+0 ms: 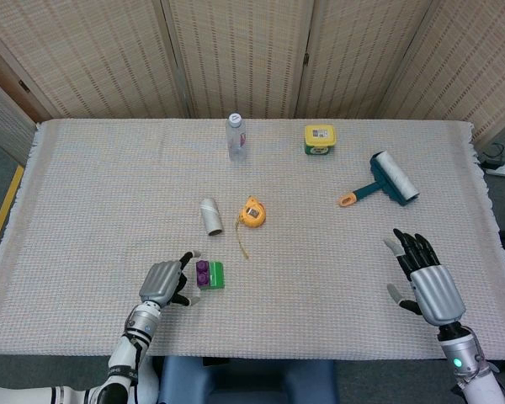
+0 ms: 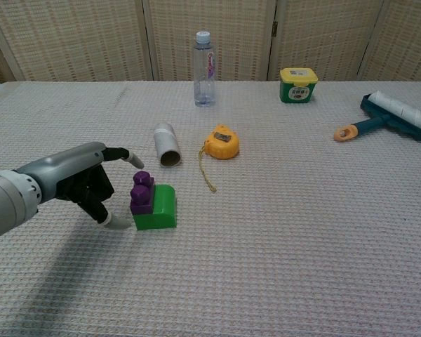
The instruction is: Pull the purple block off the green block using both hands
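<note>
Purple block [image 2: 141, 192] judged light, rigid, press-fitted into green block [image 2: 158, 207], lower left. Studs offer purchase. Left hand [image 2: 91, 184] fingers spread, empty; right hand [image 1: 424, 277] likewise.

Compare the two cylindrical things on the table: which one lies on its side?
The white roll beside the tape measure lies on its side, its open end facing the camera. The bottle at the far edge stands upright, cap on top.
</note>
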You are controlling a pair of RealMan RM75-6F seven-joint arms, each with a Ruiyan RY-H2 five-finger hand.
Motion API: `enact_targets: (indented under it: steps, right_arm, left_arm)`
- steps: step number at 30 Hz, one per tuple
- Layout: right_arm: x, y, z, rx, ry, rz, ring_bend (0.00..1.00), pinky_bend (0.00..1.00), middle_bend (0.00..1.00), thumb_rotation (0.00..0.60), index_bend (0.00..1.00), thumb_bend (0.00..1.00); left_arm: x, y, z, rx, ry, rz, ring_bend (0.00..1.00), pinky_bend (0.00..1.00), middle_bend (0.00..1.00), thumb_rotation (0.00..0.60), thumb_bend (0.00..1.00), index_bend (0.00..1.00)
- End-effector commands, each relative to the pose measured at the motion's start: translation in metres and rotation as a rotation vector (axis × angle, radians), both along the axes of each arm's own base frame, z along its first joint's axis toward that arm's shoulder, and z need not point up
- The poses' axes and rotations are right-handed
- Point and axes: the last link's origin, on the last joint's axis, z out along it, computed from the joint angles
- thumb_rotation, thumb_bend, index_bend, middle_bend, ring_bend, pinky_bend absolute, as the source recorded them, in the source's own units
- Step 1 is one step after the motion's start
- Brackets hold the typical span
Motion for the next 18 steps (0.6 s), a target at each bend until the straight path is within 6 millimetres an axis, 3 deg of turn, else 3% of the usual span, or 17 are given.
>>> enact_targets:
  steps: [1,18]
  right_arm:
    - [0.0,0.0,-0.001,0.004,0.003,-0.002,0.0,0.0,0.0,0.6,0.0,0.38]
    - [-0.001,-0.002,-0.002,0.011,0.008,-0.009,0.0,0.0,0.0,0.6,0.0,0.38]
  left_arm:
    - [0.004,0.003,-0.003,-0.029,-0.01,0.023,0.91,1.0,1.0,0.6,0.19,0.27]
    - [0.023,0.019,-0.007,-0.066,-0.066,0.074,0.93,1.0,1.0,0.6,0.19,0.29]
